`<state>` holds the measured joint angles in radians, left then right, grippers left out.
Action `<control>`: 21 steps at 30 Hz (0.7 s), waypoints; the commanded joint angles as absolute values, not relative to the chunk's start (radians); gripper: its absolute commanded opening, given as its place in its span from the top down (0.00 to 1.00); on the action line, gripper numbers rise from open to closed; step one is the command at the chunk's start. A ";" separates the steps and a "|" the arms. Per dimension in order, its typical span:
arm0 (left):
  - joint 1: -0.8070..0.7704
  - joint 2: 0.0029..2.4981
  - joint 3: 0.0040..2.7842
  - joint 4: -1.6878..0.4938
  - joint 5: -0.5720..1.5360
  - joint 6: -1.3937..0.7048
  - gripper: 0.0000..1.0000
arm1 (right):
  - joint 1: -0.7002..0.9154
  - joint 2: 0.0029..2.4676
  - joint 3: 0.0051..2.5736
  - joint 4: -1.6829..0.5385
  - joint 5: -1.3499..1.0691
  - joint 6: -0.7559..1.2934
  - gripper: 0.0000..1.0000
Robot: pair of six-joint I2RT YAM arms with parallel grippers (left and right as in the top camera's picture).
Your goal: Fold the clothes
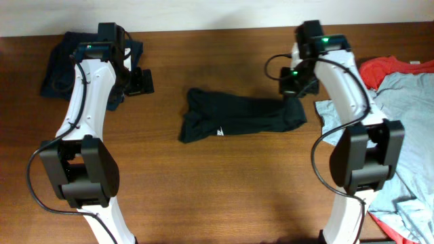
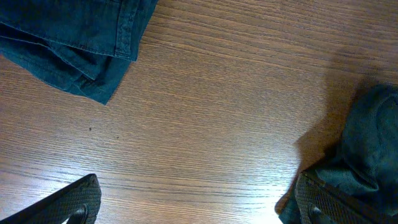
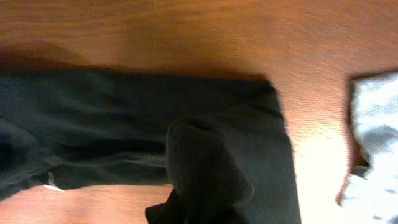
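Robot lab bench setup. White left arm point(image 1: 88, 95) and right arm point(image 1: 346, 88) stand at a wood-grain worktop point(image 1: 224, 183). Pale wall point(image 1: 203, 10) behind

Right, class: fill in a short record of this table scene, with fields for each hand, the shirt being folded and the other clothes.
left hand: open, empty, over bare table
right hand: shut on the black T-shirt, at its right end
black T-shirt: bunched lengthwise mid-table, white label showing
dark navy garment: folded flat, far left corner
light blue-grey shirt: right edge, beside red-orange shirt
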<state>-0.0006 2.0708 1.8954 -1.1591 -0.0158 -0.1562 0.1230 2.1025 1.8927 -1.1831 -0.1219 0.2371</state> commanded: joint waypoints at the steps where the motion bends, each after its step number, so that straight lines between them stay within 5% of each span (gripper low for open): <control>1: -0.001 2.046 1.908 -1.160 -0.026 -0.140 0.01 | 0.175 2.084 1.909 -1.153 -0.123 0.285 0.95; 21: -0.001 2.046 1.908 -1.160 -0.026 -0.140 0.01 | 0.327 2.154 1.907 -1.051 -0.119 0.297 0.90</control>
<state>-0.0006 2.0708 1.8954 -1.1591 -0.0158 -0.1562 0.3080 2.1281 1.8927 -1.0588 -0.1215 0.2882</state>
